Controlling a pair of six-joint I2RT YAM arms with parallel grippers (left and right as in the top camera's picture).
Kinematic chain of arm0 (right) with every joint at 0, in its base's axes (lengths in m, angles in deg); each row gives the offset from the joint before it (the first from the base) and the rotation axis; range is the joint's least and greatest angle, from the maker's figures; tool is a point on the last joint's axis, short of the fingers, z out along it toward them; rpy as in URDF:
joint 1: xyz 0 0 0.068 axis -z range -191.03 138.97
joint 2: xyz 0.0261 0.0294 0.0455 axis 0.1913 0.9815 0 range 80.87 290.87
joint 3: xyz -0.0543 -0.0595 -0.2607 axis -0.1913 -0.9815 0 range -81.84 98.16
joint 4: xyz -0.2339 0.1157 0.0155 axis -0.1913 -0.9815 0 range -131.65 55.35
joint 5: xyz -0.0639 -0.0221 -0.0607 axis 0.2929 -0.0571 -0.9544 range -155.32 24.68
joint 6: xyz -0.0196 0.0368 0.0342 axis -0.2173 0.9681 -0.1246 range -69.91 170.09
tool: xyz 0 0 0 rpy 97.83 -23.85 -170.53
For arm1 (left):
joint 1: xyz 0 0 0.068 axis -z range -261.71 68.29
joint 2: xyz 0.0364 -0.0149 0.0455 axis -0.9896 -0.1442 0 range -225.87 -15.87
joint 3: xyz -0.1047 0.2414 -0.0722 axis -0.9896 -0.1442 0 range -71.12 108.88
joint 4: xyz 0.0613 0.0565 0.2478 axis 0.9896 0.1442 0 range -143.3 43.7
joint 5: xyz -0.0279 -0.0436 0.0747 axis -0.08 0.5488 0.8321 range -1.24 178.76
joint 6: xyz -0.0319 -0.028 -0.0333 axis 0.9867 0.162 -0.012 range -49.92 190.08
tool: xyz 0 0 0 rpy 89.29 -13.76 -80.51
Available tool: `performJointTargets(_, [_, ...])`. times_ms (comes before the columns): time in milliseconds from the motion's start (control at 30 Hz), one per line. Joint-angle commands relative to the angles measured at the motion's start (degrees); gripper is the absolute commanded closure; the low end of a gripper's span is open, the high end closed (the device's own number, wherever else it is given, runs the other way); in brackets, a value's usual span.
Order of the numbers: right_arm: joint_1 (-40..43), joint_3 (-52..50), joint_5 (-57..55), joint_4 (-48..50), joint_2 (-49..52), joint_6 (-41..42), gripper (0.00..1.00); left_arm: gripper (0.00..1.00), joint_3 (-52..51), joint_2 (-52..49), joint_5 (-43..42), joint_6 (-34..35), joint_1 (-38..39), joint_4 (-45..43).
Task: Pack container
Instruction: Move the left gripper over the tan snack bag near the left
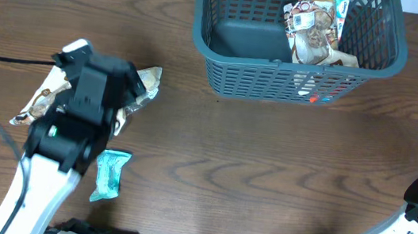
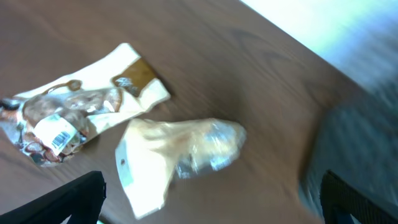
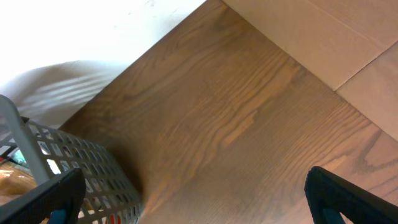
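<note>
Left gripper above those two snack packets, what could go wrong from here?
1. The cream-and-brown packet and the pale packet lie close together in front of the open left gripper; closing might catch both or push one away.
2. In the container, packets pile up in the right half; a drop there might end up resting on the rim. The bare left half looks safer.
</note>
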Motion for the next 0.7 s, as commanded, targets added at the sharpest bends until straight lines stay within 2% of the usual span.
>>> performJointTargets(0, [0.15,0.42,0.42,-0.20,-0.85,0.59,0.01,0.01,2.27,-4.79,0.24,12.50,-5.09,-2.14])
performJointTargets(167, [0.15,0.42,0.42,-0.20,-0.85,0.59,0.01,0.01,3.65,-10.32,-7.13,25.49,-11.50,-2.86])
performJointTargets(233, [0.15,0.42,0.42,-0.20,-0.87,0.59,0.01,0.01,3.65,-11.69,-11.41,27.74,-12.59,-2.99])
performJointTargets(500, [0.15,0.42,0.42,-0.20,-0.85,0.59,0.01,0.02,3.54,-13.46,-27.02,28.44,-12.35,-3.30])
performJointTargets(567, [0.15,0.42,0.42,-0.20,-0.85,0.59,0.01,0.01,3.54,-13.46,-29.07,28.57,-12.35,-4.04])
performJointTargets(667, [0.15,0.42,0.42,-0.20,-0.87,0.59,0.01,0.01,3.52,-13.46,-27.34,30.80,-12.31,-3.93])
